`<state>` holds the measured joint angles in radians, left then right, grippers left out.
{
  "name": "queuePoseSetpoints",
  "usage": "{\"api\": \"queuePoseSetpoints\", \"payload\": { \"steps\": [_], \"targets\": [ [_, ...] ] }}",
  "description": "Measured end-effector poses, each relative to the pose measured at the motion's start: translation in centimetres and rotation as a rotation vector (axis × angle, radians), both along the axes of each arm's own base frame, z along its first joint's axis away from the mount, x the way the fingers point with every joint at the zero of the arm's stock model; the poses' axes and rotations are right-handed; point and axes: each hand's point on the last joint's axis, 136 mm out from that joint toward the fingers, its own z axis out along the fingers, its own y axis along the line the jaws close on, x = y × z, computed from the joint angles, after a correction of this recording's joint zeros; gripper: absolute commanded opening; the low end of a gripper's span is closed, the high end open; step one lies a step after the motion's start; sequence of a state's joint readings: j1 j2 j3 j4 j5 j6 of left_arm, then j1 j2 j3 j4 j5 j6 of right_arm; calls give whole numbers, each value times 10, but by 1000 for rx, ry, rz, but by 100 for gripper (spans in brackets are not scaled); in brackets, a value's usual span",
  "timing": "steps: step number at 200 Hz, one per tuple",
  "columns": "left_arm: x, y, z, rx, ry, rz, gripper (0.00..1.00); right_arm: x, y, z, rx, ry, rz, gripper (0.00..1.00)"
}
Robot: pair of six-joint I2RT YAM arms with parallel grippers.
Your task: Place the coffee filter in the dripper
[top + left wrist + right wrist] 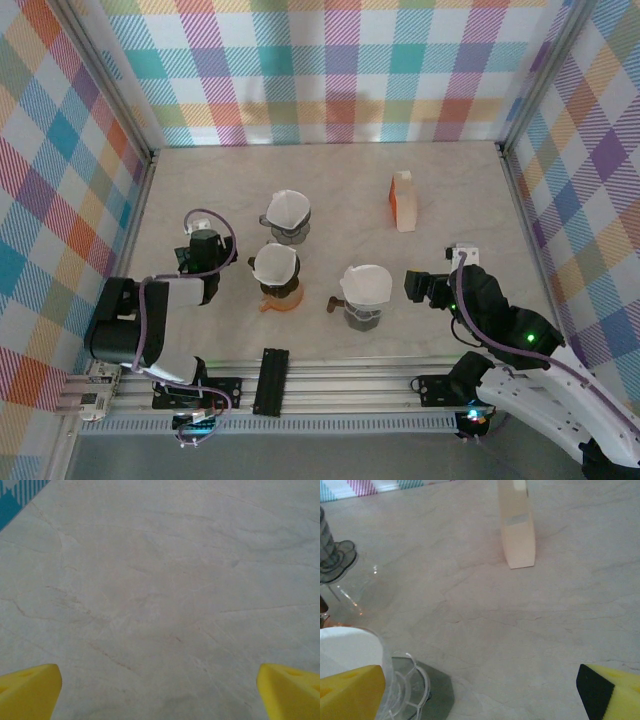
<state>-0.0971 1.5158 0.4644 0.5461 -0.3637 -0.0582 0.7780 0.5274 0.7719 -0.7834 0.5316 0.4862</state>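
My left gripper (159,682) is spread wide over bare table (165,580) and carries nothing; my right gripper (480,687) gapes empty too. At 3 o'clock of the left one, the dripper (277,288) has a white filter (275,263) seated in it. So do the rear dripper (288,234) and the right-hand dripper (363,314). I judge the placing done, with only backing off left

I see a beige, faintly veined table (330,190), pastel plaid walls (330,70), white coffee filters (367,283), one orange dripper base (279,303), an orange-and-white box (403,200) and yellow finger pads (30,690).
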Motion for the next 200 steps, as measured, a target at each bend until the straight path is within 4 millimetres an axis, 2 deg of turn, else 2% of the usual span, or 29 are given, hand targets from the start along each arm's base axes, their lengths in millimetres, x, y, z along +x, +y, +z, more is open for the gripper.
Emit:
{"api": "queuePoseSetpoints", "payload": {
  "steps": [30, 61, 87, 111, 128, 157, 183, 200],
  "targets": [
    [9, -7, 13, -33, -114, -44, 100, 3, -5, 2, -14, -14, -32, 99],
    [2, -8, 1, -30, -97, -52, 100, 12, -9, 4, -21, -54, -85, 99],
    [4, -8, 4, -23, -108, -56, 100, 35, -11, 0, -84, -82, -147, 99],
    [5, -8, 7, -23, -123, -57, 100, 68, -22, -12, -156, -83, -233, 99],
    [5, -8, 7, -23, -123, -56, 100, 88, -32, -28, -209, -84, -267, 99],
    [6, -8, 7, -23, -124, -57, 100, 117, -62, -61, -276, -85, -316, 99],
    [6, -8, 8, -23, -126, -57, 100, 132, -86, -97, -301, -39, -337, 99],
    [6, -8, 8, -23, -127, -57, 100, 140, -91, -116, -294, -27, -318, 99]
  ]
}}
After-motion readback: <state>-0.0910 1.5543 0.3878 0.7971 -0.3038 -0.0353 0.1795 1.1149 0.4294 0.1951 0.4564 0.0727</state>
